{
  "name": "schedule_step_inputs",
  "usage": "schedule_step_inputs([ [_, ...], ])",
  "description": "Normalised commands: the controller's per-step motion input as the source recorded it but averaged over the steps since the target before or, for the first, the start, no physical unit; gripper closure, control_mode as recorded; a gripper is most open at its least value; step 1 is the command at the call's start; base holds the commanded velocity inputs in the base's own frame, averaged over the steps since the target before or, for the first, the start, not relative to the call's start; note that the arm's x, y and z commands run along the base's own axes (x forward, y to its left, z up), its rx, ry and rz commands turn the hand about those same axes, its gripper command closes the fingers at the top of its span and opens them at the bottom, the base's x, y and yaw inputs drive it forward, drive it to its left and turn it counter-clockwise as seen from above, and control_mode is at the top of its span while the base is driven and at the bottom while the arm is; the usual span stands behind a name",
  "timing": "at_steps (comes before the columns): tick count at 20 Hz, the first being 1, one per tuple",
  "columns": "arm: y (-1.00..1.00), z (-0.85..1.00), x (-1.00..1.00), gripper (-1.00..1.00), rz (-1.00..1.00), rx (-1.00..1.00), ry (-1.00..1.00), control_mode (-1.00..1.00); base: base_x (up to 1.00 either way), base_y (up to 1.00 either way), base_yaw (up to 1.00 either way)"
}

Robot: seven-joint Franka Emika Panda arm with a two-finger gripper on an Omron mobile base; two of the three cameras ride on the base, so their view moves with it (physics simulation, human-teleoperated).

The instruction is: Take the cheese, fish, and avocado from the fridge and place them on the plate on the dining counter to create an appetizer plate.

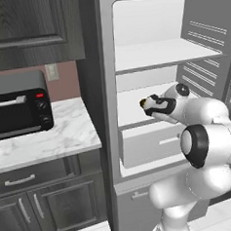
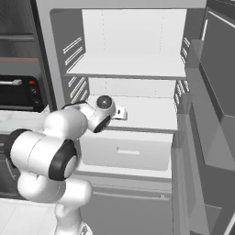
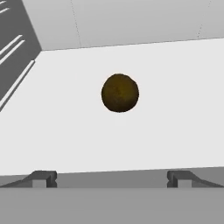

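Observation:
The fridge (image 1: 106,89) stands open, its white shelves bare apart from the avocado (image 3: 120,92), a dark brown-green ball on the middle shelf (image 2: 151,114). My gripper (image 3: 112,178) is open, its fingertips (image 3: 43,177) spread wide and a short way in front of the avocado, not touching it. In the left base view the gripper (image 1: 148,108) reaches over the shelf's front edge with the avocado (image 1: 142,104) just past it. From the right base view the gripper (image 2: 120,111) points into the fridge. The cheese, fish, plate and dining counter are out of view.
A white drawer (image 1: 149,144) sits just below the middle shelf, and another shelf (image 1: 167,53) lies above. The fridge door (image 2: 206,114) hangs open on the right. To the left, a black toaster oven (image 1: 19,112) rests on a marble worktop (image 1: 46,142) over dark cabinets.

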Motion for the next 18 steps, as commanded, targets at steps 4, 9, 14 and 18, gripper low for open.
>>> schedule_step_inputs([
  [4,0.00,-0.08,0.37,-1.00,0.00,0.00,0.00,-1.00,0.00,0.00,0.00],
  [9,0.00,-0.03,0.39,-1.00,0.00,0.00,0.00,-1.00,0.00,0.00,0.00],
  [14,0.00,-0.02,0.38,-1.00,0.00,0.00,0.00,-1.00,0.00,0.00,0.00],
  [18,0.00,-0.22,0.34,-1.00,0.00,0.00,0.00,-1.00,0.00,0.00,0.00],
])
